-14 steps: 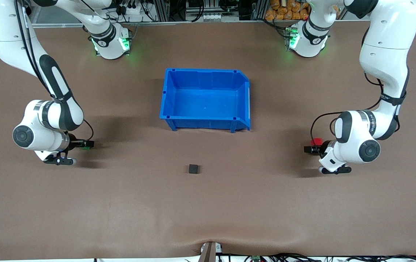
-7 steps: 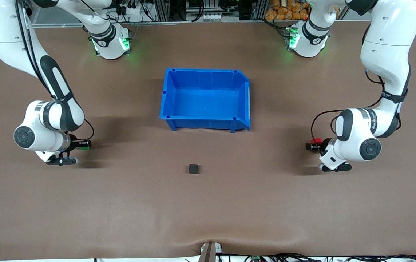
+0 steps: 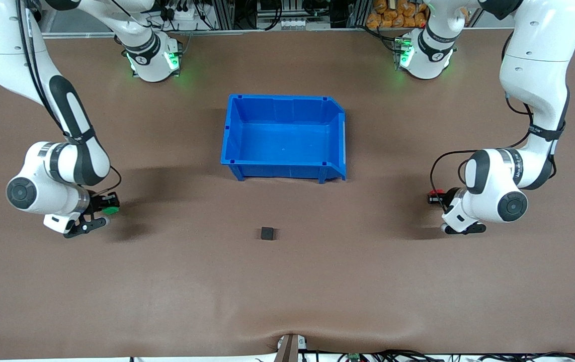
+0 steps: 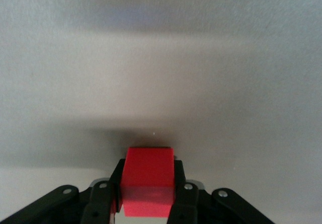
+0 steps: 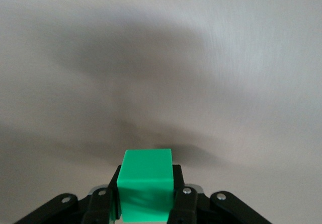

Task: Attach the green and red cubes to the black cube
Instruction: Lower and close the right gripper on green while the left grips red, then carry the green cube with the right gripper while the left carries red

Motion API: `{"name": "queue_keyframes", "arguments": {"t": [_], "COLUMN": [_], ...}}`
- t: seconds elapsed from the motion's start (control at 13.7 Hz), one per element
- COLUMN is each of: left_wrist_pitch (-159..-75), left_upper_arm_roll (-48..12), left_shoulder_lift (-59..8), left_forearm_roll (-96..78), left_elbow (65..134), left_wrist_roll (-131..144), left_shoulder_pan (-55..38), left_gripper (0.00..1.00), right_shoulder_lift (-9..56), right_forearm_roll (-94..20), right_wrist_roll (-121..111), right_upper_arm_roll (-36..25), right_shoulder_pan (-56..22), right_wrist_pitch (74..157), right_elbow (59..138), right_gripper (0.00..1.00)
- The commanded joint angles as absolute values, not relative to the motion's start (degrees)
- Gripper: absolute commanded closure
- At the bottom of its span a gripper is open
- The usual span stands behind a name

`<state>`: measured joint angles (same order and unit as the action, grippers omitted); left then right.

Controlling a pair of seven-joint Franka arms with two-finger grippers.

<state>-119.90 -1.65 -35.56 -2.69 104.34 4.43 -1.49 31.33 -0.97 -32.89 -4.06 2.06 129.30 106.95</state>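
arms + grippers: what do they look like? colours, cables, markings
Both arms are glossy white with rounded shells and black joint bands; green lights glow at each base. Thin black cables loop along the forearms to the wrists. The left gripper and right gripper have black fingers. Small dark lettering marks the wrist links, unreadable.

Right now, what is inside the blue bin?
Nothing shows inside the blue bin: its floor looks bare. The black cube sits on the table nearer the front camera. The red cube is in the left end effector, the green cube in the right end effector.
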Motion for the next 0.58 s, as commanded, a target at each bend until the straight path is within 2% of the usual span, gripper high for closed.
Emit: {"name": "queue_keyframes", "arguments": {"t": [0.0,0.15,0.51], "left_wrist_pitch": [-116.9,-116.7,-116.6], "left_upper_arm_roll": [-1.8,-2.1,-3.3], "left_shoulder_lift": [-33.4,-33.4,-35.8], "left_forearm_roll": [-4.0,-5.1,-6.1], "left_elbow": [105.1,104.5,95.6], "left_wrist_roll": [8.7,13.9,30.5], "left_shoulder_pan": [-1.3,-2.0,-4.0], "left_gripper": [0.97,1.00,1.00], "right_shoulder_lift": [31.2,31.4,31.5], "right_forearm_roll": [-1.1,-1.0,-1.1], "right_wrist_roll": [-45.0,-53.6,-71.6], "right_upper_arm_roll": [-3.4,-3.4,-3.4], "right_shoulder_pan": [2.1,-0.1,-4.6], "right_wrist_pitch": [127.9,127.9,128.0], "right_elbow": [103.0,100.9,95.4], "right_gripper": [1.00,1.00,1.00]}}
